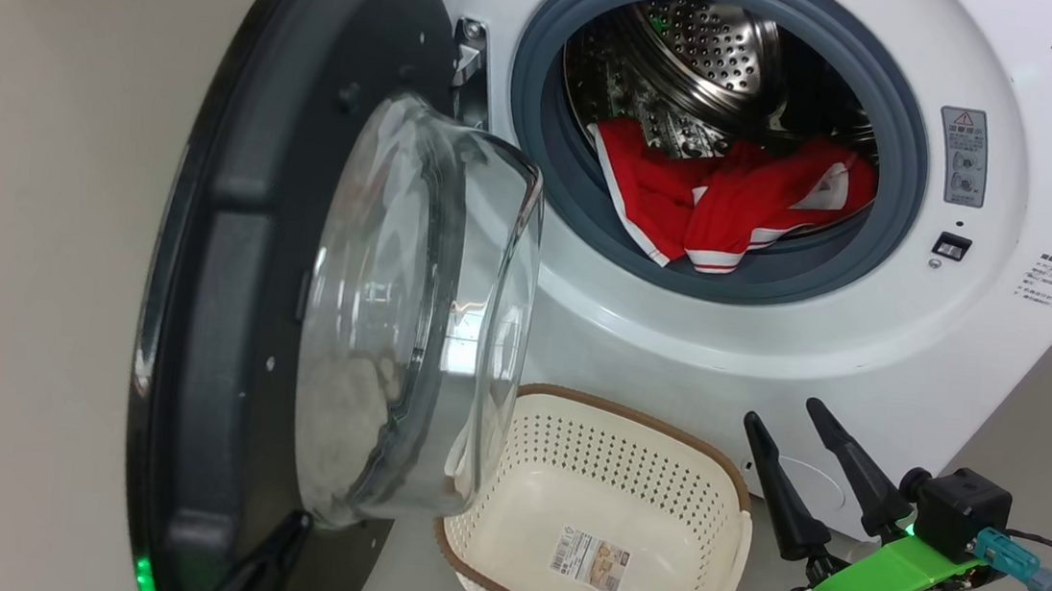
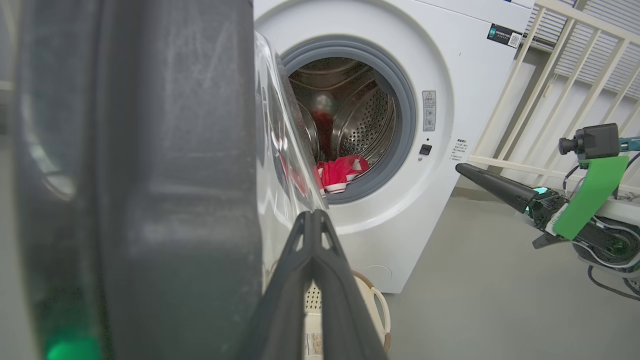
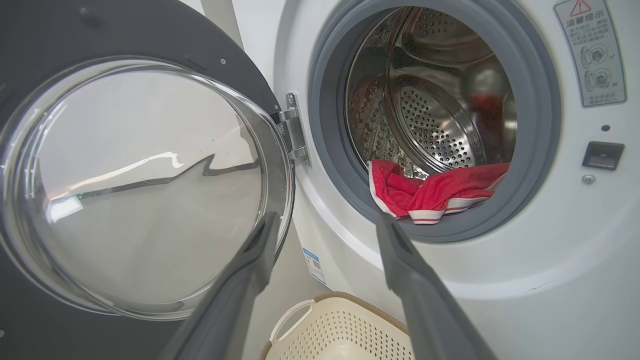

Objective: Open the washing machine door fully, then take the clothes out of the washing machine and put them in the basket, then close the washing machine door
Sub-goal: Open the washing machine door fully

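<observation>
Left tool: fingers pressed together with nothing pinched between them, low beside the inner face of the washing machine door; whether it touches the door cannot be told.
Right tool: fingers spread and empty, to the right of the basket, pointing up at the washing machine, well apart from the clothes.
Door: swung out on its left hinge, its glass bowl bulging toward the basket.
Clothes: red with white striped trim, lying at the bottom of the steel drum, one edge hanging over the lower lip of the grey rubber ring.
Basket: on the floor before the machine, below the opening, with only a paper label on its bottom; its left end sits behind the glass bowl in the head view.
</observation>
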You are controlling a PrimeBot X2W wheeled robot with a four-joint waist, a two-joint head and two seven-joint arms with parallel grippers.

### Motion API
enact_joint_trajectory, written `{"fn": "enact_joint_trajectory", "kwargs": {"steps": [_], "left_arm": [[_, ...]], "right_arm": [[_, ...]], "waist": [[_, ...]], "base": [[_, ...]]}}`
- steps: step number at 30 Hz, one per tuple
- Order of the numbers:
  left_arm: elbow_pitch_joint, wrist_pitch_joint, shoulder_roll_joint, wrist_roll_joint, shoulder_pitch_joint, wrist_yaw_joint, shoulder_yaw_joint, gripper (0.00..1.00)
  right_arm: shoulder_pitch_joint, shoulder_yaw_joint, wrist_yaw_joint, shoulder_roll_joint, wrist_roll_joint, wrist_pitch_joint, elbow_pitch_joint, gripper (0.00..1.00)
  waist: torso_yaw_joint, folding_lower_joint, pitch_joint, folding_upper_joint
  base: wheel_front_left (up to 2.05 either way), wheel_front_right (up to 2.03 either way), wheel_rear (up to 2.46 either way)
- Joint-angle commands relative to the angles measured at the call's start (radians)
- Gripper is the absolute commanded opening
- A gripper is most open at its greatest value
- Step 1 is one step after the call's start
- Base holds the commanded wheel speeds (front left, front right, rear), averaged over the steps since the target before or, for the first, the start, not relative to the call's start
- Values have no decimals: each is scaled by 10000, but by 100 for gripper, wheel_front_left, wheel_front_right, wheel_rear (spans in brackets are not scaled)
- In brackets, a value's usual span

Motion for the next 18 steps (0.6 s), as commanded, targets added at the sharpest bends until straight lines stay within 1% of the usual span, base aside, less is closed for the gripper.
{"fn": "enact_joint_trajectory", "kwargs": {"steps": [1, 11, 18], "left_arm": [[-135, 8, 384, -203, -281, 336, 706, 0], [103, 261, 507, -467, -348, 936, 1245, 0], [342, 561, 714, -745, -524, 1255, 1705, 0]], "right_arm": [[-39, 189, 16, -16, -59, -118, -232, 100], [-107, 139, 16, -22, -46, -118, -213, 100], [-134, 89, 16, 41, -45, -118, -207, 100]], "waist": [[18, 0, 41, -1], [178, 0, 224, -1], [335, 0, 294, -1]], "base": [[0, 0, 0], [0, 0, 0], [0, 0, 0]]}}
